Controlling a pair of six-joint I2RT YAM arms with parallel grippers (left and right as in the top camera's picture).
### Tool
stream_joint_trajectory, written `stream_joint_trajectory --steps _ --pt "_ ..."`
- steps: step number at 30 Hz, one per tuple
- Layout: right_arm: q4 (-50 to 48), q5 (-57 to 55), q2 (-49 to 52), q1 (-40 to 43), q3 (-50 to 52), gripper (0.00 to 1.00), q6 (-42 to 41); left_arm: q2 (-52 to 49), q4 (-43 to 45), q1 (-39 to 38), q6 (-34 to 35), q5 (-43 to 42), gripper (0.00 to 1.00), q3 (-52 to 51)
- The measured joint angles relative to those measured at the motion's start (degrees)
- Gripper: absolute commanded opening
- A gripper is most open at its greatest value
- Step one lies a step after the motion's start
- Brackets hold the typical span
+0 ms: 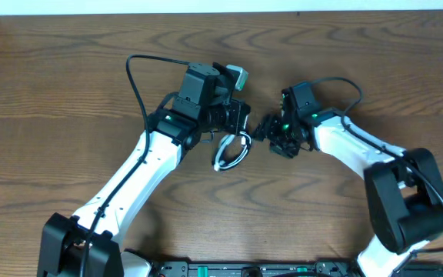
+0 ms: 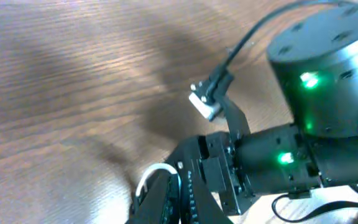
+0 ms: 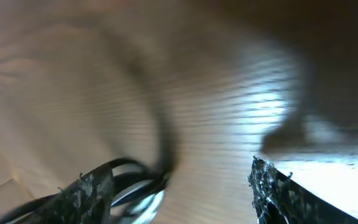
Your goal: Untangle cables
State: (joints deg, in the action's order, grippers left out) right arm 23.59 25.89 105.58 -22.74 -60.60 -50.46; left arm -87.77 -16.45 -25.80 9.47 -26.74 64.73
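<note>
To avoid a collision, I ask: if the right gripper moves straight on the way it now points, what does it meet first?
Most likely the left gripper, which faces it at close range in the overhead view. The white cable loops just beside that line. Their heights are unclear, so it might pass over.

The right wrist view is smeared. The black cable (image 3: pixel 165 144) is a soft dark streak over the tabletop (image 3: pixel 241 106), and the white cable (image 3: pixel 143 200) is a pale blur. Both run off the bottom edge, with no plugs visible. In the overhead view the left tool (image 1: pixel 239 119) and right tool (image 1: pixel 261 131) cover where the cables meet. The left wrist view cuts off its own fingers (image 2: pixel 160 199) at the bottom edge, so their spread cannot be told. Only an arc of white cable shows there.
</note>
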Motion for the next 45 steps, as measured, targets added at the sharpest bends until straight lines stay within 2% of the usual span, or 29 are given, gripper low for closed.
stream_joint_trajectory --steps 7,11,14,16,20,23,28,31,33,34,37,41,45 --pt "1.0 -0.9 0.7 0.1 0.0 0.68 3.3 1.6 0.2 2.2 0.4 -0.8 0.08 0.0" --pt "1.3 -1.0 0.7 1.4 0.0 0.7 6.2 7.4 -0.4 2.2 0.9 -2.8 0.07 0.0" --pt "2.0 -0.5 0.7 3.3 0.0 0.73 9.2 11.6 -3.4 2.1 0.9 -2.5 0.07 0.0" --pt "3.5 0.3 0.5 5.5 0.0 0.73 12.4 11.7 -7.7 2.1 0.9 0.7 0.07 0.1" --pt "6.3 0.6 -0.7 8.4 0.0 0.74 16.9 7.1 -10.8 2.1 1.0 7.6 0.07 0.0" --pt "7.9 0.7 -4.1 9.3 0.0 0.74 20.9 -1.0 -10.8 2.5 1.0 12.4 0.08 0.0" --pt "9.0 0.9 -5.6 9.2 0.0 0.74 22.9 -8.8 -10.4 4.1 0.7 14.7 0.09 0.0" --pt "9.1 0.9 -5.6 8.8 0.0 0.74 23.1 -13.0 -6.9 4.4 -3.5 15.1 0.08 0.0" --pt "9.6 0.9 -5.6 8.2 0.0 0.74 23.1 -15.5 -4.3 4.4 -8.9 15.1 0.13 0.0" --pt "9.9 0.9 -5.6 8.0 0.0 0.74 23.2 -16.2 -3.3 4.4 -11.0 15.2 0.22 0.0" --pt "10.4 1.0 -5.6 6.8 0.0 0.74 23.5 -18.9 -0.8 4.4 -15.9 16.3 0.3 0.0" --pt "10.5 1.0 -5.6 5.7 0.0 0.76 23.6 -21.5 0.6 4.4 -18.5 18.3 0.38 0.0" --pt "10.5 1.0 -5.6 5.6 0.0 0.76 23.7 -21.7 1.1 4.3 -19.3 20.9 0.39 0.0"
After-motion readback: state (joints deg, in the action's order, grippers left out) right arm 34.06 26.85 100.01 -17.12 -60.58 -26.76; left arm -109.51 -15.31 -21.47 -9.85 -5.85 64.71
